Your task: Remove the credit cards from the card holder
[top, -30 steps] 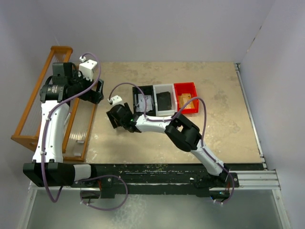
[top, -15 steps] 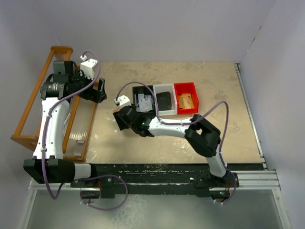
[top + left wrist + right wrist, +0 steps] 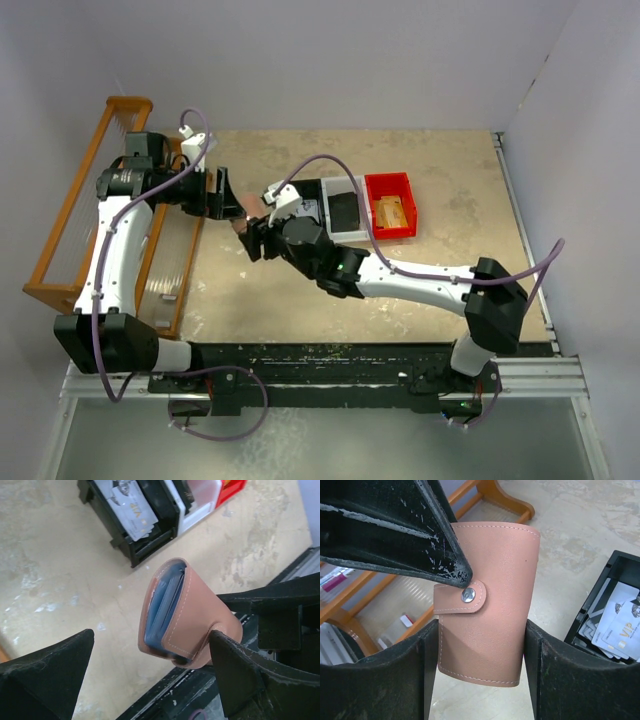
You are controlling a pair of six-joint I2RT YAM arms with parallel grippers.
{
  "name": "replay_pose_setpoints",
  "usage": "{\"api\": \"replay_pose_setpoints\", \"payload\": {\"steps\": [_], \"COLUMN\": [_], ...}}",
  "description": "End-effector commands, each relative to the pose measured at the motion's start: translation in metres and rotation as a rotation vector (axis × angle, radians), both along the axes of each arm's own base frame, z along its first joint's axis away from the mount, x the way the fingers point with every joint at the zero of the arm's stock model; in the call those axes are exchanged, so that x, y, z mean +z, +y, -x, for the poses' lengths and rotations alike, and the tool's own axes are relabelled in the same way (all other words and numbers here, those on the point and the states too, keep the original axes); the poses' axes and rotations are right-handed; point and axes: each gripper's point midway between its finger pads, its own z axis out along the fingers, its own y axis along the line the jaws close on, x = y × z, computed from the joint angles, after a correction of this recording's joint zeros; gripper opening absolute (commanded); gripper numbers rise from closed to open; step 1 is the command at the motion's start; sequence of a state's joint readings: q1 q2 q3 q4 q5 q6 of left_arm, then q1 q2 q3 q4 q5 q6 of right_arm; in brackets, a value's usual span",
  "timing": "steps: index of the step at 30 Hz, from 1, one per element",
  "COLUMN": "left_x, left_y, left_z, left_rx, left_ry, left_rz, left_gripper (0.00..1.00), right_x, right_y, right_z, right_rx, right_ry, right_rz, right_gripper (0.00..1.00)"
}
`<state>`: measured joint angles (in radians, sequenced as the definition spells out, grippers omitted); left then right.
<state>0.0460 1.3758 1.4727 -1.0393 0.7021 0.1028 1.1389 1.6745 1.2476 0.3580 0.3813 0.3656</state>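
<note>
Holder, snap fastened, is clamped by right gripper at centre frame. Left gripper is spread wide around it. Snap must be opened next.

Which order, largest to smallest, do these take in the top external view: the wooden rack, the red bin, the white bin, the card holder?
1. wooden rack, clearly the largest.
2. red bin and white bin, about alike; I would not rank them.
3. card holder, the smallest, and only partly visible.
</note>
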Motion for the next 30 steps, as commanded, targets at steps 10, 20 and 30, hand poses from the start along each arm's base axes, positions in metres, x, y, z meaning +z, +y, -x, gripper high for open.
{"api": "replay_pose_setpoints", "payload": {"steps": [10,20,30], "left_x": [0.051,0.048,0.071], "left_y": [-0.031,-0.030,-0.047], "left_z": [0.032,0.040,0.066], "left_rx": [-0.091,-0.108,-0.243], "left_ry": [-0.012,0.022,-0.026], "left_rz": [0.226,0.212,0.330], "left_gripper": [0.43,0.00,0.00], "right_x": [0.069,0.068,0.082], "right_y": [-0.002,0.013,-0.022], "right_z": [0.017,0.021,0.091], "right_rx": [-0.003,0.076,0.819], "right_ry": [-0.107,0.000,0.244], "right_rz": [-0.143,-0.156,-0.409], "right_gripper": [0.64,0.89,0.98]}}
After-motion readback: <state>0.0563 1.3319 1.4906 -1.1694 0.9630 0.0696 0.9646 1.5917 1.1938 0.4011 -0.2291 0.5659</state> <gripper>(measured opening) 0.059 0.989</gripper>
